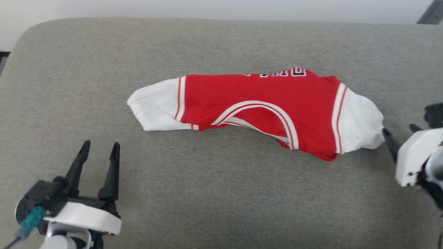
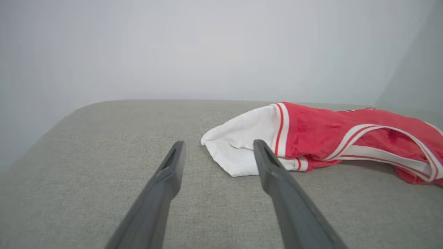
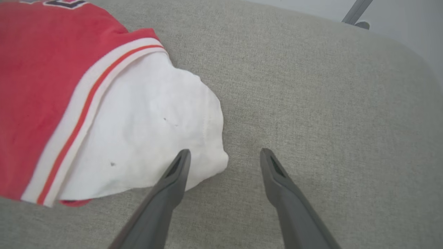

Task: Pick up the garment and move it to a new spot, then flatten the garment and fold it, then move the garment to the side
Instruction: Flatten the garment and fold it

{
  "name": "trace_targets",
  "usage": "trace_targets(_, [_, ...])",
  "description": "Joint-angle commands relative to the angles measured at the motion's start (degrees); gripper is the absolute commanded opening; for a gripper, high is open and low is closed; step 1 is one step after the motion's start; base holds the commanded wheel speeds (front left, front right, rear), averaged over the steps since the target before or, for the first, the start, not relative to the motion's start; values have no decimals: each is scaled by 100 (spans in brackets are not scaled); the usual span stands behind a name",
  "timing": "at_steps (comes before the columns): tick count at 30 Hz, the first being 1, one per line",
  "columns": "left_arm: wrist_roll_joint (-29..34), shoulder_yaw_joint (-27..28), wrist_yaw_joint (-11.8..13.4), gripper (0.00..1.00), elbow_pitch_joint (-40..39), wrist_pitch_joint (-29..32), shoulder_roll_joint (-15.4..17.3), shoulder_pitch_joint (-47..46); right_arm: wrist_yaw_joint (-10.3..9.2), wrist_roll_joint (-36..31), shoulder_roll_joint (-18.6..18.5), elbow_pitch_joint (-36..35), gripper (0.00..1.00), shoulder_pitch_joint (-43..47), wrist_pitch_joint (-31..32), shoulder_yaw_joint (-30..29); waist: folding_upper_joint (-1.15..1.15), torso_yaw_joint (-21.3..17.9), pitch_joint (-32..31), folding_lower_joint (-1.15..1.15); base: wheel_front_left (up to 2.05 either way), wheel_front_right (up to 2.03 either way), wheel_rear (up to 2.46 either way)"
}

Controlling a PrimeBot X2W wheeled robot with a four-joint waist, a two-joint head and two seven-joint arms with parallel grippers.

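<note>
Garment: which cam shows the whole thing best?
Head view: the whole garment lies on the grey cushion, both ends in frame. Left wrist view gives one white sleeve and part of the red body, cut off at the frame edge. Right wrist view gives the other sleeve close up, plus some red.

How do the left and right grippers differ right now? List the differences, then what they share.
The left gripper sits well clear of the garment; the right gripper is at the edge of its white sleeve. In the head view the left gripper's fingers point up, while the right gripper's lean up and left. Both are open, holding nothing.
</note>
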Motion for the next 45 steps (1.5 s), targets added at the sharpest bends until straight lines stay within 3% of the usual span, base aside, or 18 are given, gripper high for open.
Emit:
trace_targets(1, [186,147,-78,100,-63,-29,-129,125,0,108,-78,-23,100,-88,348,-89,0,134,29,0,0,0,0])
trace_targets(3, [320,357,-195,100,-117,-29,-365,231,0,266,-123,-9,100,-169,895,-202,0,213,72,0,0,0,0])
trace_targets(8, [518,696,-434,100,-27,-29,-686,288,0,444,-168,142,100,-352,1548,-257,0,389,209,0,0,0,0])
trace_targets(12, [573,868,-503,100,9,-29,-821,214,0,444,-143,319,100,-415,1724,-252,0,475,276,0,0,0,0])
trace_targets(13, [585,896,-503,100,5,-30,-842,208,0,399,-162,347,73,-411,1774,-220,0,487,283,0,0,0,0])
trace_targets(15, [581,881,-510,100,-26,-30,-851,202,0,372,-185,389,7,-404,1797,-221,0,499,295,0,0,0,0])
trace_targets(16, [565,860,-511,100,-41,-30,-843,198,0,357,-169,411,0,-414,1764,-271,0,500,297,0,0,0,0])
trace_targets(28, [467,819,-510,100,-157,-30,-759,197,-1,-173,-232,259,0,-587,1156,-1366,0,369,301,0,0,0,0])
trace_targets(37, [417,792,-510,100,-181,-30,-663,157,-1,-989,28,249,0,-588,838,-1994,0,314,355,0,0,0,0])
trace_targets(42, [408,812,-510,100,-174,-30,-604,175,-1,-987,234,336,0,-604,683,-1998,0,284,304,0,0,0,0])
trace_targets(43, [426,788,-509,100,-180,-30,-587,185,-1,-949,286,357,18,-610,616,-2000,0,271,285,0,0,0,0])
trace_targets(44, [453,756,-504,100,-194,-30,-558,192,-1,-934,333,367,50,-617,542,-2018,0,258,268,0,0,0,0])
trace_targets(45, [479,720,-504,100,-203,-30,-519,193,-1,-927,347,364,100,-609,459,-2038,0,244,247,0,0,0,0])
